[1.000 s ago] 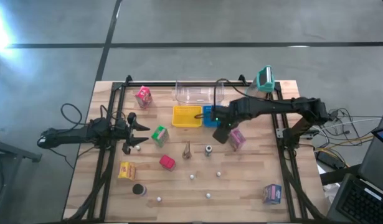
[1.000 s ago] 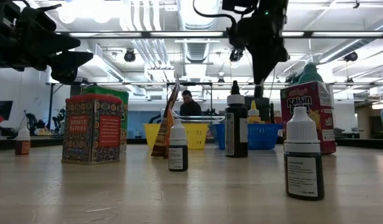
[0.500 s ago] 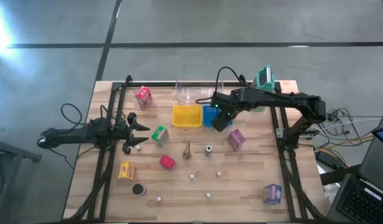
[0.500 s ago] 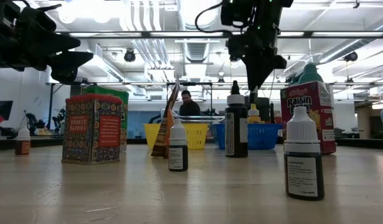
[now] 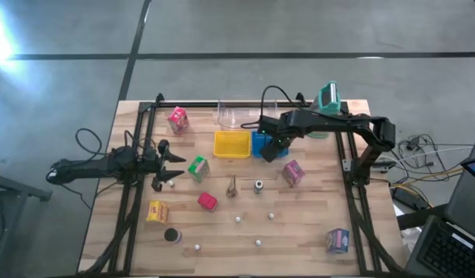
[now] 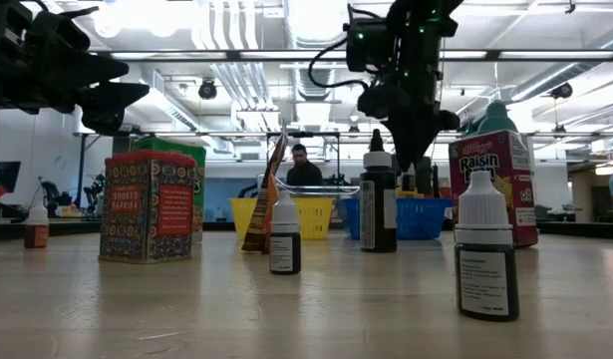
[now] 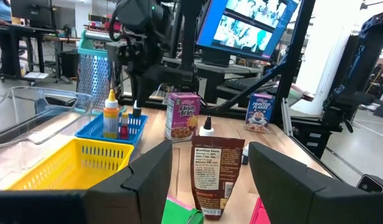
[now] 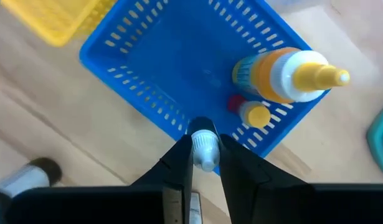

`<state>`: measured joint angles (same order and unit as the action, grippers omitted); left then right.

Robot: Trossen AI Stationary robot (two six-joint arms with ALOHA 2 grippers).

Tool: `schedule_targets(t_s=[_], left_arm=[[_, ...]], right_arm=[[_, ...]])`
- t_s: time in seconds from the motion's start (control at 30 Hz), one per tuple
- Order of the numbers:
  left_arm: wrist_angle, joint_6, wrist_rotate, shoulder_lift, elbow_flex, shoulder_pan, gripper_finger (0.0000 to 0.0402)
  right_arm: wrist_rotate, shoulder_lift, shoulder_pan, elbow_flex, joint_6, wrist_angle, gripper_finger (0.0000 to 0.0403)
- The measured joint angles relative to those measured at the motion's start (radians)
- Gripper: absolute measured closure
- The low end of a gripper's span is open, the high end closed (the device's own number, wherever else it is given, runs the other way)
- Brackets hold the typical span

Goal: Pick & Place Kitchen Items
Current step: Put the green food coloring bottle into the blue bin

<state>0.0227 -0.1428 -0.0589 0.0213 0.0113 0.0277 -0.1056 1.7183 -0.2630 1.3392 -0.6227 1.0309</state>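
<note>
My right gripper (image 8: 205, 155) hangs over the edge of the blue basket (image 8: 179, 62) and is shut on a small white-capped bottle (image 8: 203, 148). In that basket lie a yellow squeeze bottle (image 8: 284, 76) and a tiny red-and-yellow one (image 8: 250, 112). Beside it sits the yellow basket (image 5: 232, 144). My left gripper (image 5: 174, 164) waits open at the table's left, near the green carton (image 5: 197, 167). Pink (image 5: 178, 119), red (image 5: 207, 201), yellow (image 5: 157, 211) and purple-pink (image 5: 293, 173) cartons stand on the table. My right gripper pinches the small bottle between its two fingers, and the white cap end (image 8: 204, 140) shows between the fingertips. The fingers come from above, pointing down. The bottle is lifted clear, over the blue basket's rim (image 8: 172, 121).
A clear bin stands at the far edge, with a teal lid (image 5: 327, 98) to its right. Small dropper bottles (image 6: 485, 254), a brown pouch (image 5: 232, 186), a dark disc (image 5: 172, 235) and another carton (image 5: 337, 240) are scattered on the near half.
My right gripper has gone toward the table's far edge and a little left, away from the purple-pink carton and over the blue basket. It has sunk lower and rolled somewhat, staying shut on the small bottle.
</note>
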Motion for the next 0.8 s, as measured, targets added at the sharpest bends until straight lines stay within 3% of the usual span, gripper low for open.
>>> schedule_targets(t_s=[0.23,0.8], left_arm=[[0.000,0.000,0.000,0.000,0.000,0.000,0.0183],[0.000,0.000,0.000,0.000,0.000,0.000,0.0183]], right_arm=[[-0.023,-0.003,-0.006,-0.063,-0.058,-0.002,0.0337],[-0.024,-0.004,-0.011,-0.195,-0.068,-0.191,0.0338]])
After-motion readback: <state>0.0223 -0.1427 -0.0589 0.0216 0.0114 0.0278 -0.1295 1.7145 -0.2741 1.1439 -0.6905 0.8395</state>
